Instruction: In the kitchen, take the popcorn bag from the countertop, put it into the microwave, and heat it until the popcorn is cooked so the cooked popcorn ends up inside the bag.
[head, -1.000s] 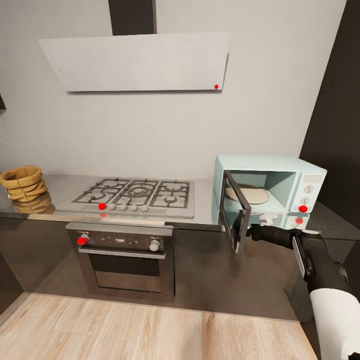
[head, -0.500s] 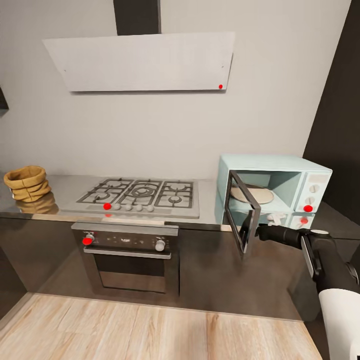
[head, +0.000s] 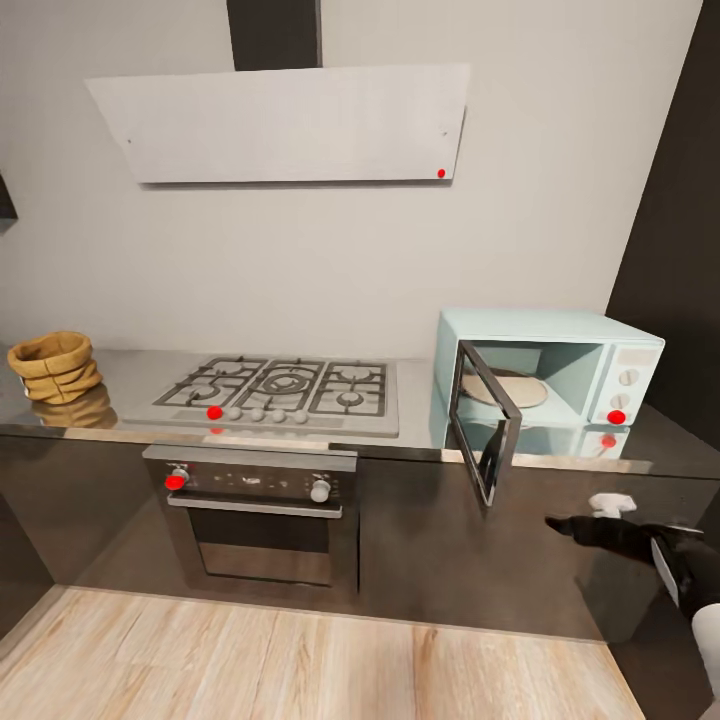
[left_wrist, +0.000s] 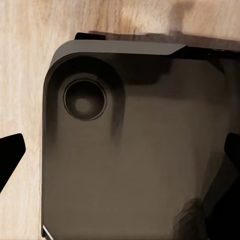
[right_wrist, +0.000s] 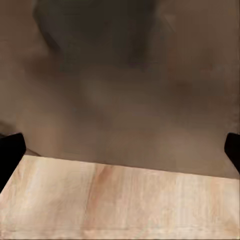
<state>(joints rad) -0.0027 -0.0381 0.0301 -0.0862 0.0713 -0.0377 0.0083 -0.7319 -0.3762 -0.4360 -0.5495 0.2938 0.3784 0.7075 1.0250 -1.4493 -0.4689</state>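
Note:
The mustard-tan popcorn bag (head: 52, 365) stands on the grey countertop (head: 120, 382) at its far left end, with its contents hidden. At the right end sits the mint-blue microwave (head: 600, 340). Its dark glass door (head: 487, 420) is swung open, and a pale round plate (head: 505, 388) lies inside. My right gripper (head: 562, 524) hangs below the counter's edge, right of the door and apart from it. In the right wrist view the right gripper (right_wrist: 120, 152) is open and empty. My left gripper (left_wrist: 120, 155) is open over my own dark base (left_wrist: 130, 165).
A gas hob (head: 280, 390) lies mid-counter above a black-fronted steel oven (head: 255, 505). A white range hood (head: 280, 125) hangs on the wall. A dark tall panel (head: 672, 250) stands right of the microwave. Light wooden floor (head: 300, 660) runs along the cabinets.
My right gripper has left the microwave door's edge and dropped down and to the right, below the counter. The door stays open. The camera shifted slightly at first.

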